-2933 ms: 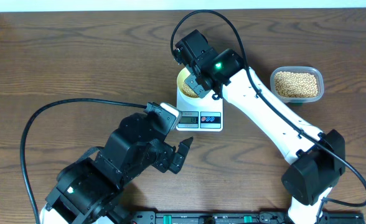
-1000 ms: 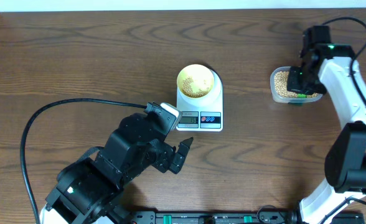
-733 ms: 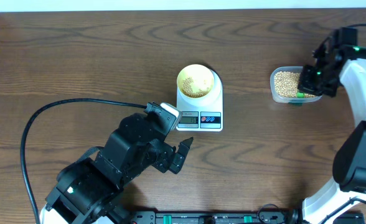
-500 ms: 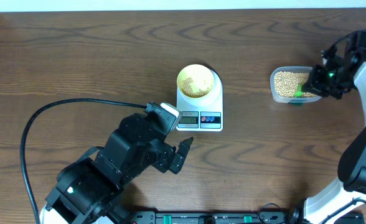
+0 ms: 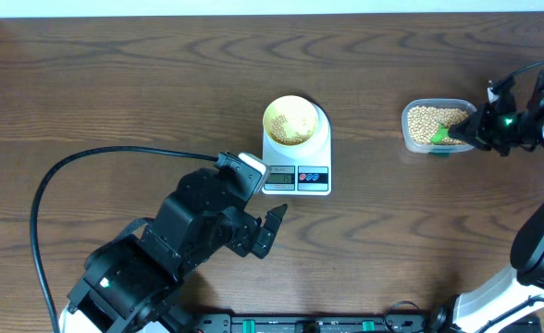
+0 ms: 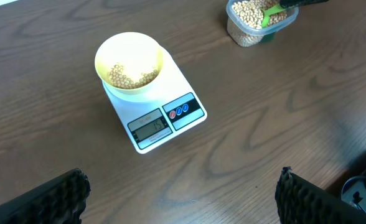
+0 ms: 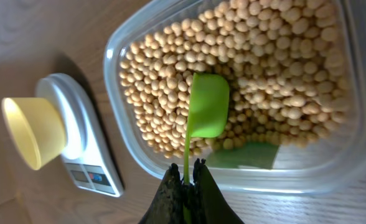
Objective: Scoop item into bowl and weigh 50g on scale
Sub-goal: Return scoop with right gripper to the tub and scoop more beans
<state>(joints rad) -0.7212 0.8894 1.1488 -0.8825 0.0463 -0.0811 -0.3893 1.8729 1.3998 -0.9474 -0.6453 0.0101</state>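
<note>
Right gripper [image 7: 184, 184]: jaws pinched almost shut on the thin handle of the green scoop [image 7: 206, 107], gripping at the handle's end. The scoop cup lies on top of the beans [image 7: 282, 74] in the clear tub [image 7: 117, 46]. Can't tell whether the cup faces up or down. The tub sits well to the right of the scale [image 5: 299, 159] in the overhead view, about level with its platform and not touching it.

Left gripper [image 5: 269, 231]: jaws wide apart, nothing held. In its wrist view the two fingers [image 6: 46, 200] sit at opposite bottom corners. It hangs high above the table, well clear of the scale, with no contact.

The bowl [image 6: 130, 62] stands upright on the scale's round platform, behind the display and buttons. A shallow layer of beans covers its bottom. The display is lit and reads about 15.

The scale lies flat on the wood table [image 5: 115, 83]. A black cable [image 5: 78, 166] loops over the table to the scale's left.
</note>
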